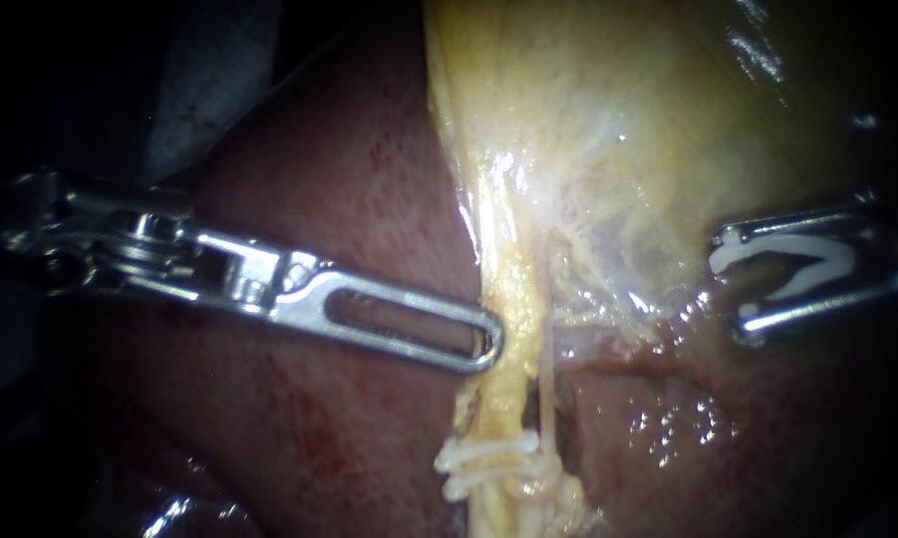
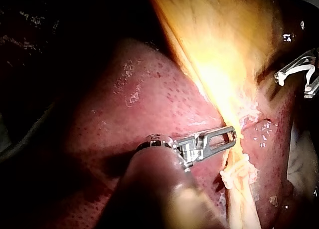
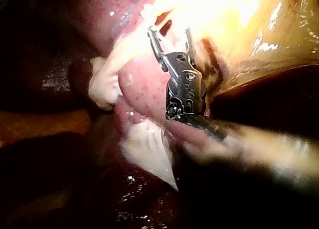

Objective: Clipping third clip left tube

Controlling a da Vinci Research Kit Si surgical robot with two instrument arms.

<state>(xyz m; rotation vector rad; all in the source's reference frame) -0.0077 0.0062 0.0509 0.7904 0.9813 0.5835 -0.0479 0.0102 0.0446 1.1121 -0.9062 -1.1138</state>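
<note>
Left tube (image 1: 508, 299) runs down centre frame; two white clips (image 1: 488, 460) cross it at bottom centre. Left instrument (image 1: 490, 347): tool closed, tip gripping tube's left edge. Right instrument (image 1: 733, 282), right of frame, apart from tube: tool grips loaded clip (image 1: 797, 264).

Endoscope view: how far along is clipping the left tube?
Done: two white clips sit across the left tube. In hand: the right instrument carries a third clip in its jaws, well clear of the tube; the left instrument grips it. Left: bring the clip around the tube and close it.
</note>
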